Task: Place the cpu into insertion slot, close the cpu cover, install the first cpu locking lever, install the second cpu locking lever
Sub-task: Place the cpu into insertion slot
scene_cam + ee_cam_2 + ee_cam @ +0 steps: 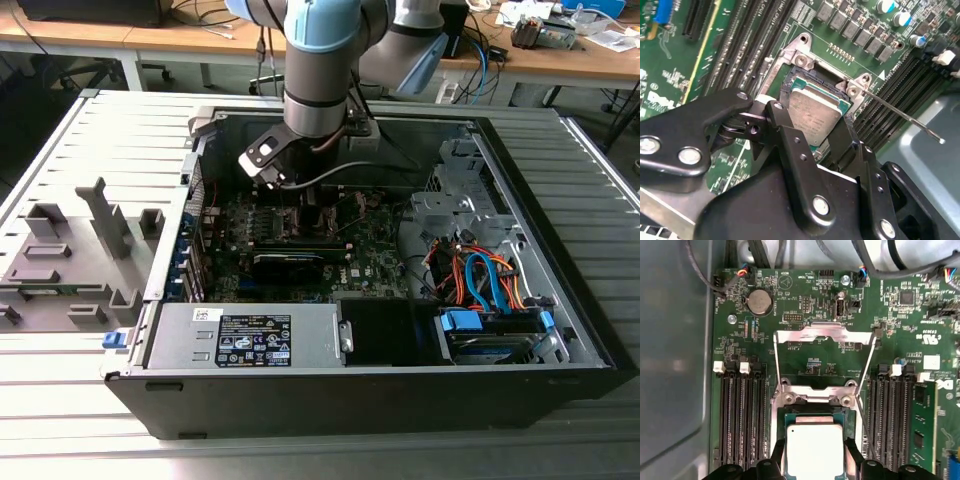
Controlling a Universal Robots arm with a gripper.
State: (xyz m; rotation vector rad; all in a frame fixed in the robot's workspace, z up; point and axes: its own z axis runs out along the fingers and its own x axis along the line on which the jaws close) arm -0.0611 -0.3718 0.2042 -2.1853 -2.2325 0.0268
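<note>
The cpu [815, 447], a pale silvery square chip, sits between my black fingertips [779, 456] directly over the insertion slot [812, 416], whose black edge shows around it. In the second wrist view the cpu [812, 116] looks slightly tilted in the slot's metal rim [800, 60]. My gripper [815, 462] is shut on the chip's two opposite sides. The cpu cover [825, 335], a thin silvery frame, stands flipped open beyond the slot. A thin locking lever [866, 380] runs along its side and sticks out free [900, 112]. In the exterior view my gripper [292, 195] reaches down into the open computer case.
Long black memory slots [742, 415] flank the socket on both sides. A coin battery [760, 301] and cable plugs lie beyond the cover. The case wall [675, 350] stands close by. A power supply [250, 335], drive cables [480, 280] and a grey fixture [70, 260] sit around.
</note>
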